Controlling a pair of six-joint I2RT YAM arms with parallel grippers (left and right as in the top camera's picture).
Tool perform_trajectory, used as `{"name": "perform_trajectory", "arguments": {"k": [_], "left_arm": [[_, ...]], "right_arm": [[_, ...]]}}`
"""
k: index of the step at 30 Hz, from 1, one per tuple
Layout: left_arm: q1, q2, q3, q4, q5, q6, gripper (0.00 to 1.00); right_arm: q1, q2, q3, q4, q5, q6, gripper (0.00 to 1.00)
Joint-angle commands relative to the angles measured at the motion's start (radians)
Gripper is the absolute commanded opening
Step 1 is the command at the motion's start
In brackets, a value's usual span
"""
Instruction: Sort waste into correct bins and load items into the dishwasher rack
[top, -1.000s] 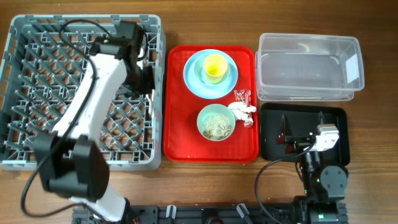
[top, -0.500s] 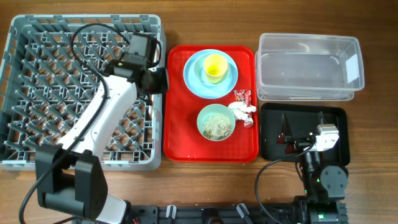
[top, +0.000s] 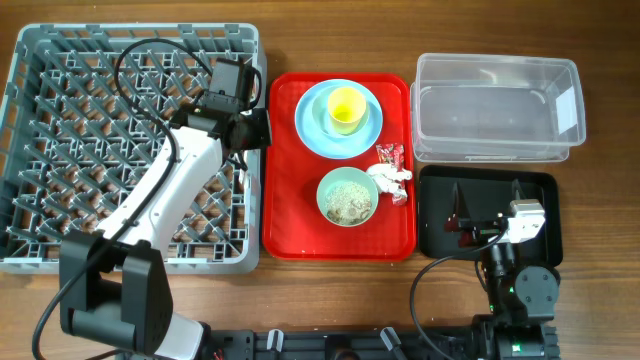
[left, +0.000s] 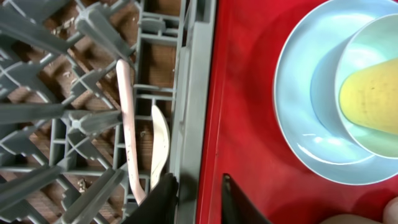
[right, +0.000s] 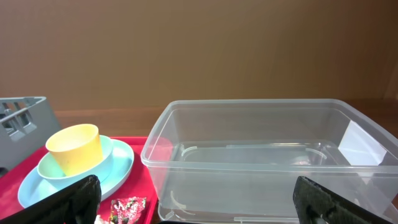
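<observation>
My left gripper (top: 256, 128) hovers over the right wall of the grey dishwasher rack (top: 60, 150). Its jaws stand a little apart with nothing between them (left: 198, 180). Just inside that wall lie a pale pink and a white piece of plastic cutlery. On the red tray, a yellow cup (top: 345, 108) stands in a light blue bowl (left: 367, 37) on a light blue plate (top: 312, 125). A pale green bowl (top: 347, 196) holds rice scraps. A red wrapper (top: 389, 155) and a crumpled napkin (top: 392, 180) lie beside it. My right gripper (top: 487, 200) rests wide open (right: 199, 208) over the black tray (top: 540, 250).
The clear tub (top: 497, 107) stands at the back right, right in front of the right gripper. The flat red tray (top: 290, 220) lies between the rack and the two bins. The left arm reaches across the rack from the near left.
The left arm swung right, from over the rack's inside to its right wall, and its jaws narrowed slightly. The right arm has not moved.
</observation>
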Motion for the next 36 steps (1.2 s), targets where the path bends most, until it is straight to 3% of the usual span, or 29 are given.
{"name": "perform_trajectory", "arguments": {"k": [1, 16, 19, 34, 36], "left_arm": [[-0.001, 0.002, -0.018, 0.021, -0.042, -0.005, 0.27], [-0.026, 0.009, -0.043, -0.002, -0.039, -0.005, 0.19], [-0.026, 0.009, -0.043, -0.025, -0.039, -0.005, 0.04], [-0.026, 0.009, -0.043, -0.092, -0.038, -0.010, 0.04], [-0.026, 0.009, -0.043, -0.077, -0.039, -0.009, 0.11]], "right_arm": [[0.004, -0.005, -0.001, 0.003, 0.016, -0.006, 1.00], [0.004, -0.005, -0.001, 0.003, 0.016, -0.005, 1.00], [0.004, -0.005, -0.001, 0.003, 0.016, -0.005, 1.00], [0.004, -0.005, -0.001, 0.003, 0.016, -0.005, 1.00], [0.004, -0.005, -0.001, 0.003, 0.016, -0.006, 1.00]]}}
